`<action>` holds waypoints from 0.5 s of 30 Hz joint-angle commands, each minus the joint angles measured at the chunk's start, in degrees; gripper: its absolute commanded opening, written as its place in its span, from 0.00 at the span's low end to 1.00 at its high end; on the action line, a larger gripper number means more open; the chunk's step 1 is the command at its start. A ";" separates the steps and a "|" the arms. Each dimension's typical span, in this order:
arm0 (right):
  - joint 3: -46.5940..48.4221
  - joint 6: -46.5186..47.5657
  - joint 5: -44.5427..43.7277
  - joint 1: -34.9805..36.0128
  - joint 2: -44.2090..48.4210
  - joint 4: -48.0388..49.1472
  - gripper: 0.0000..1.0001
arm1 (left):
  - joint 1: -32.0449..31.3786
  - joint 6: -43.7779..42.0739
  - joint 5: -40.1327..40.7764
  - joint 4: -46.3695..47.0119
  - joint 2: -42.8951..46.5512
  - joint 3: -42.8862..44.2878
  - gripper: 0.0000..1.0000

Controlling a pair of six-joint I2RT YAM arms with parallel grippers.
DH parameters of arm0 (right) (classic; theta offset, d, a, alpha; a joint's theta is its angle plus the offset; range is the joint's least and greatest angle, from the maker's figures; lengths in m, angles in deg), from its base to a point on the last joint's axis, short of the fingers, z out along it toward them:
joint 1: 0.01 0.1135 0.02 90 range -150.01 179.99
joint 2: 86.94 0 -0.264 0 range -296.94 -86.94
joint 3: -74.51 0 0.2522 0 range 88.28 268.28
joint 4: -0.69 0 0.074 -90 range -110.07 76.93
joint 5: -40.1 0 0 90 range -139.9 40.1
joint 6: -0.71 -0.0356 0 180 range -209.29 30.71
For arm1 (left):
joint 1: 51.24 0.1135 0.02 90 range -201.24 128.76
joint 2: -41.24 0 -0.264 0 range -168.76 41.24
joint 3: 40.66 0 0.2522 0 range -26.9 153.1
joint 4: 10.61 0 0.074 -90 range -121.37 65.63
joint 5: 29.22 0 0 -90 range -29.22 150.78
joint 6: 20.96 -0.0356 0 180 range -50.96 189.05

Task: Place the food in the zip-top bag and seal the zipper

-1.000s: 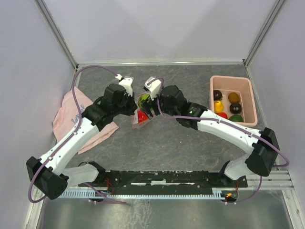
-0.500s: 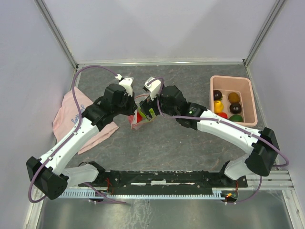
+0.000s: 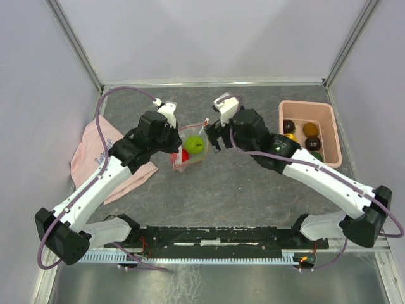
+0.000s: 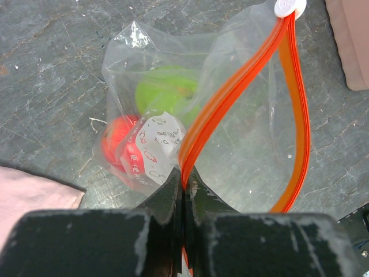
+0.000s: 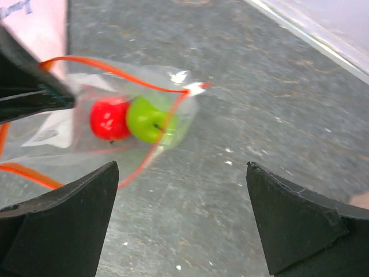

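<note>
The clear zip-top bag (image 3: 190,153) lies mid-table with a green fruit (image 3: 194,145) and a red fruit (image 3: 183,154) inside; both also show in the left wrist view (image 4: 164,92) and the right wrist view (image 5: 147,118). Its red-orange zipper (image 4: 230,95) stands open in a loop. My left gripper (image 4: 184,182) is shut on the zipper strip at the bag's mouth. My right gripper (image 5: 181,213) is open and empty, just right of the bag (image 3: 212,136). More food (image 3: 302,140) sits in the pink bin.
The pink rectangular bin (image 3: 309,109) stands at the back right. A pink cloth (image 3: 95,155) lies at the left under my left arm. Metal rails edge the table at the back.
My right gripper has drawn back to the right, away from the bag's mouth, and now stands open. The green fruit now lies in the bag. My left arm has held still.
</note>
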State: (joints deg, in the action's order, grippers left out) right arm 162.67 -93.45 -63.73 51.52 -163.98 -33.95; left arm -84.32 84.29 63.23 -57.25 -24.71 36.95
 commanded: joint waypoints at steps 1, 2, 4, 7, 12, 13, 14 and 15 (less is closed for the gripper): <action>3.17 -2.94 -7.04 -5.18 5.04 -7.86 0.99 | 0.46 -2.15 -0.15 1.99 1.44 0.39 0.03; 3.01 -3.62 -7.24 -6.92 5.74 -9.11 0.99 | 0.47 -2.15 -0.15 2.02 1.44 0.39 0.03; 2.47 -4.63 -7.03 -10.61 6.98 -11.47 1.00 | 0.58 -2.24 -0.09 1.96 1.44 0.39 0.03; 1.33 -5.53 -6.95 -16.33 8.20 -14.00 1.00 | 0.78 -2.38 0.32 1.99 1.42 0.31 0.03; 0.28 -6.74 -7.02 -26.70 8.16 -18.34 1.00 | 0.98 -2.42 0.40 2.03 1.44 0.31 0.03; 0.01 -6.93 -6.45 -28.65 7.99 -18.74 1.00 | 0.99 -2.49 0.38 2.04 1.35 0.23 0.03; -0.45 -7.25 -5.51 -30.46 7.94 -18.68 0.99 | 1.00 -2.58 0.36 2.11 1.24 0.22 0.03; -1.03 -7.57 -4.46 -32.13 7.83 -18.29 0.99 | 1.00 -2.64 0.42 2.10 1.19 0.23 0.03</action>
State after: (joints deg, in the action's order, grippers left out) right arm 162.84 -98.87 -69.35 24.70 -156.85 -50.13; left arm -83.69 84.29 63.45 -57.23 -24.71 36.93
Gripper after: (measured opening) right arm 0.997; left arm 0.043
